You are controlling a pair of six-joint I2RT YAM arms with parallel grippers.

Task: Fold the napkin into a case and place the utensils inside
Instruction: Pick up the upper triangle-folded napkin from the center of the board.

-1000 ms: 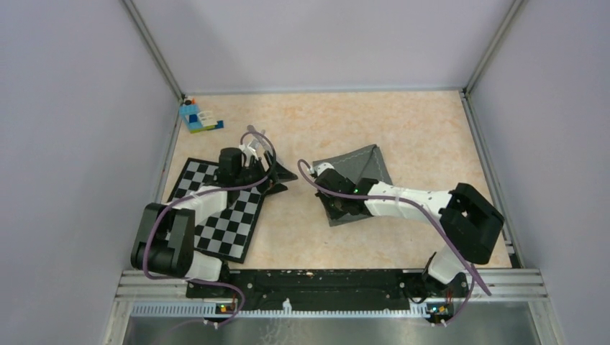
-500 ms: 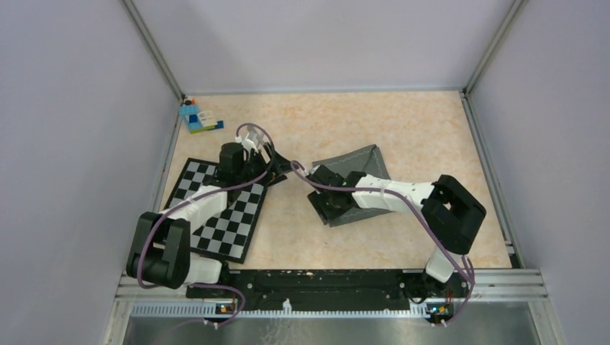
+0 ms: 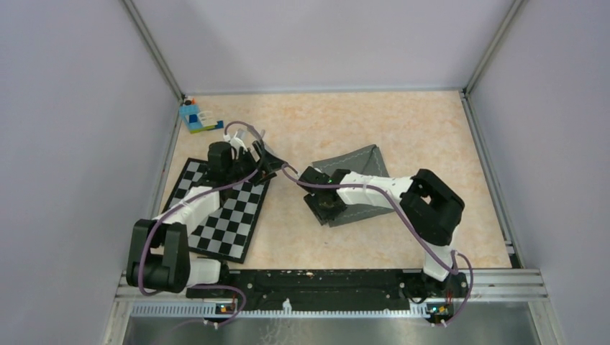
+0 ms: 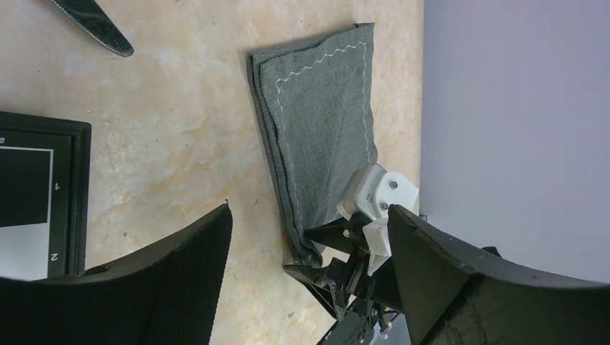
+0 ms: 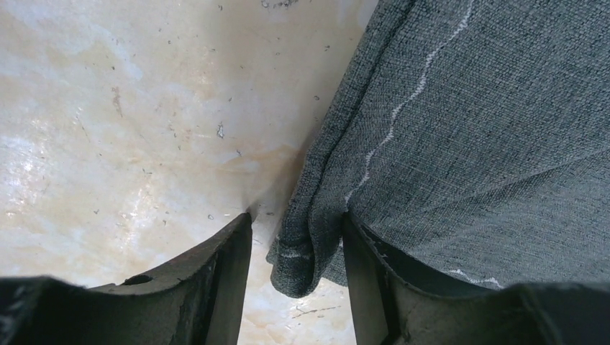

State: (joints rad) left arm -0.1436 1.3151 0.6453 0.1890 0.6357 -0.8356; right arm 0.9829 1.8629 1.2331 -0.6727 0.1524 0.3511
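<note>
The napkin [image 3: 363,162] lies folded on the tan table, right of centre, as a dark grey layered strip [image 4: 324,108] with a white stitched hem. My right gripper [image 3: 321,203] stands at its near left corner, open. That folded corner [image 5: 309,251] sits between the fingers; the left finger [image 5: 223,273] is clear of it and the right one touches the cloth [image 5: 489,129]. My left gripper [image 3: 272,164] hangs open and empty [image 4: 309,212] between mat and napkin. A dark pointed tip [image 4: 93,21], perhaps the knife's blade, shows in the left wrist view. The fork is out of view.
A black-and-white checkered mat [image 3: 230,223] lies at the left under my left arm; its edge [image 4: 36,187] shows in the left wrist view. A blue toy-brick block [image 3: 196,116] sits in the far left corner. Purple walls close in the table on three sides.
My right gripper has opened and let go of the napkin's corner, and its arm has shifted left. The left gripper has drawn back a little to the left and away.
</note>
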